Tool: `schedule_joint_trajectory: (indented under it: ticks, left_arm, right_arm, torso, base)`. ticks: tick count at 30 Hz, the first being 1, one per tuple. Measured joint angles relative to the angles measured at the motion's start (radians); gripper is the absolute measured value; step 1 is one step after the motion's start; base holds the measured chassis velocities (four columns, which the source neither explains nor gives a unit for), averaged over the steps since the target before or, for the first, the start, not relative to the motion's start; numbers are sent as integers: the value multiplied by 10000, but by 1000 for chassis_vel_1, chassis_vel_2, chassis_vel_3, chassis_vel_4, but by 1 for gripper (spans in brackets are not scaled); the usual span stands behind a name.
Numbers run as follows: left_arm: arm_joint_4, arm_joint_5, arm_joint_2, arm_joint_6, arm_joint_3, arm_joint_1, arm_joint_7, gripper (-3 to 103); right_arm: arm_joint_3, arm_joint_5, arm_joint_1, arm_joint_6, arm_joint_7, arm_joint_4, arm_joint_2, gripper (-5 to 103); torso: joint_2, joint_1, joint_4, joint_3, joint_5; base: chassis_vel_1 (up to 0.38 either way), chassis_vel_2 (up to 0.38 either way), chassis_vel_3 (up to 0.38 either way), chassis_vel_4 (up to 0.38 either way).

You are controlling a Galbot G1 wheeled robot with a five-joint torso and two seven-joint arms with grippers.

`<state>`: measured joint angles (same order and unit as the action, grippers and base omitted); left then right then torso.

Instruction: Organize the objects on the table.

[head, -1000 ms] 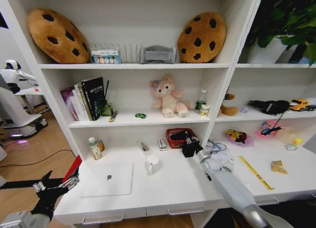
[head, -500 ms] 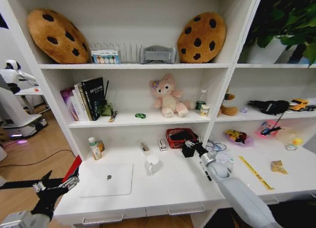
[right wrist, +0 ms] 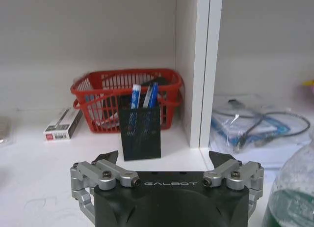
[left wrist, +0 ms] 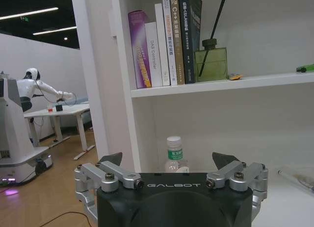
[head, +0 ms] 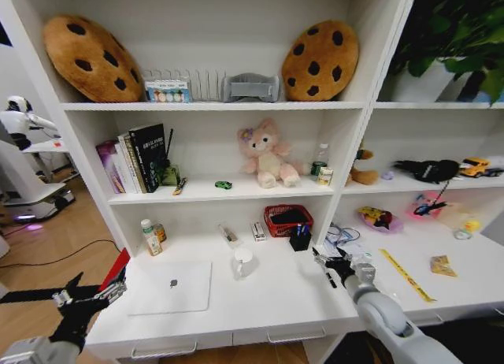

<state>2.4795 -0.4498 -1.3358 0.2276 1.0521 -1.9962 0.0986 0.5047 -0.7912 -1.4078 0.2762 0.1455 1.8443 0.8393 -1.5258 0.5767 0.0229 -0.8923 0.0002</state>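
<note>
Hovering low over the desk (head: 276, 301), the right pincer (head: 340, 263) sits with its jaws spread wide and nothing between them. Just ahead of it stands the black pen cup (right wrist: 141, 133), upright, with blue pens (right wrist: 151, 96) poking out of the top. Cup and pincer are apart, a strip of bare white desk between them in the right wrist view. Behind the cup, touching or nearly so, is the red basket (right wrist: 98, 89), and beside that basket lies a small white box (right wrist: 62, 125). A white shelf upright (right wrist: 203, 65) rises just to one side of the cup, boxing it in there; past that upright lies a bag of cables (right wrist: 255, 126).

Over on the robot's left, the left pincer (head: 83, 299) hangs off the desk's front corner, above the wood floor (head: 47, 285), jaws parted and empty too. From its wrist view a small bottle (left wrist: 174, 156) stands ahead near the shelving, with books (left wrist: 162, 38) on the shelf above.

Plenty of open desk in the middle: the silver laptop (head: 173, 285) lies closed and flat near the front edge, a white mug (head: 244, 261) stands beside it, and two small bottles (head: 152, 236) stand toward the back left. Up on the shelf, the tiny green toy car (head: 224, 184) rests near the pink plush toy (head: 266, 153).
</note>
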Motion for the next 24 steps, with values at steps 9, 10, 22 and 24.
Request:
schedule_joint_trajectory:
  ticks: [9,10,22,24]
  left_arm:
    - [0,0,0,0,0,0,0,100]
    - [0,0,0,0,0,1,0,100]
    - [0,1,0,0,0,1,0,100]
    - [0,0,0,0,0,0,0,100]
  right_arm:
    - [-575,-844,1349,606,-249,-1268,-150,100]
    - [-628,-856,1393,717,-126,-1358,-134,100]
    - [-879,-798,1775,991,-106,-2340,87,100]
    - [-965,-782,1895,984,-190,-2497,94,100]
  torso:
    - [1,2,-5,-1,-1]
    - [1,3,-5,-1,-2]
    - [1,3,-3,-1,-2]
    - [2,3,-2,-1,-2]
  base:
    - [0,0,0,0]
    - [0,0,0,0]
    - [0,0,0,0]
    - [0,0,0,0]
